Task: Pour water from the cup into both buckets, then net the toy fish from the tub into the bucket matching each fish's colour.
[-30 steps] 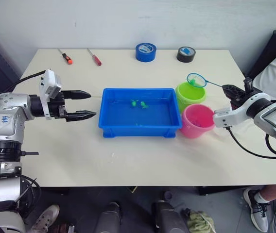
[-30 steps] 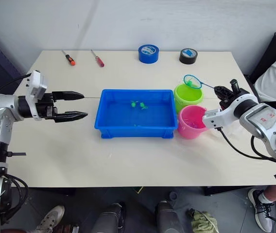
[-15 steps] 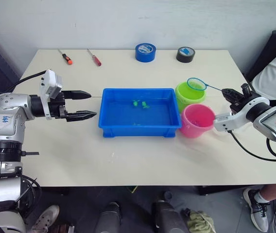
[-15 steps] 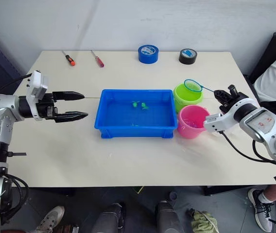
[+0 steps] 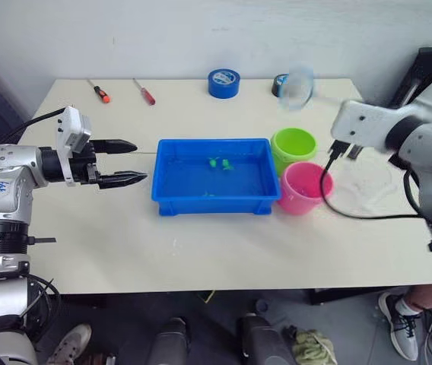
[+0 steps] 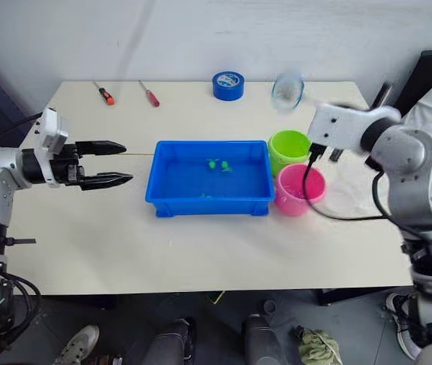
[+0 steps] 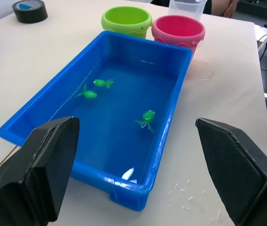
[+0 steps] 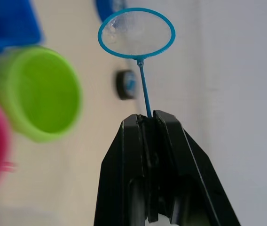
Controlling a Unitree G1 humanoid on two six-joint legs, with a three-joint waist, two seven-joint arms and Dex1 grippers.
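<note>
Blue handwriting on the left arm's casing.

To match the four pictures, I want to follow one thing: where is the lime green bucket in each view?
Left eye view: lime green bucket, right of the blue tub, behind the pink bucket.
Right eye view: the same place.
Left wrist view: beyond the tub's far end.
Right wrist view: blurred, beside the net.
Shared landmark: the pink bucket.

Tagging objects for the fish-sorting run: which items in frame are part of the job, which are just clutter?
Job: tub, green toy fish, green bucket, pink bucket, net in the right gripper, cup.

Clutter: two screwdrivers, blue tape roll, black tape roll.
</note>
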